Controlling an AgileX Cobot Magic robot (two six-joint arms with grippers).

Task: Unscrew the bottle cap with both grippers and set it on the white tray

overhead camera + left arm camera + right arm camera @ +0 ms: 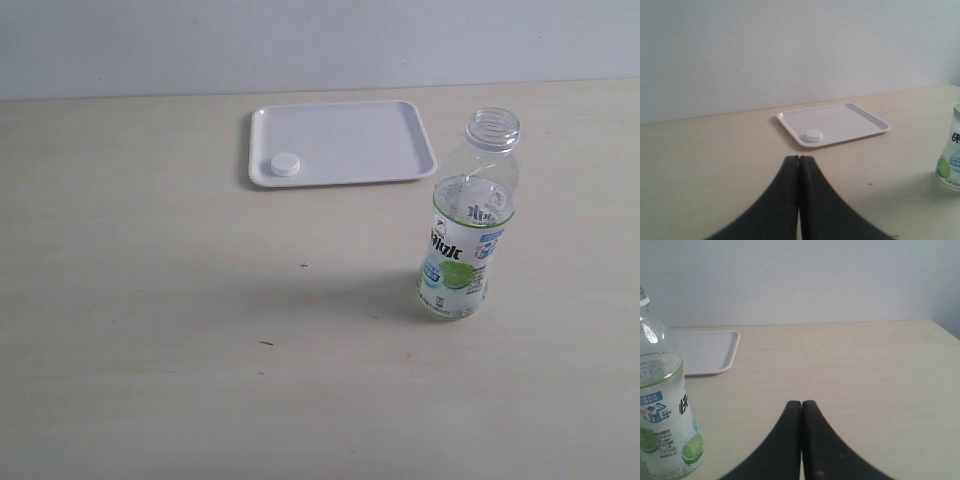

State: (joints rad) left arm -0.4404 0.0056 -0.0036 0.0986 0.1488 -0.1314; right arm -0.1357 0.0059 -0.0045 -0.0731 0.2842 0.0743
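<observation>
The clear bottle (465, 225) with its green, white and blue label stands upright on the table, its threaded neck bare. The white bottle cap (285, 165) lies inside the white tray (380, 135), near the tray's front left corner. Neither arm shows in the exterior view. In the left wrist view my left gripper (799, 159) is shut with nothing between its black fingers, well back from the tray (855, 120) and cap (814, 135). My right gripper (801, 403) is also shut and empty, with the bottle (665, 415) standing off to one side of it.
A pale wooden table (150, 350) carries everything, and a plain white wall rises behind it. The bottle's edge (952, 160) shows at the border of the left wrist view. A corner of the tray (710, 352) appears in the right wrist view behind the bottle.
</observation>
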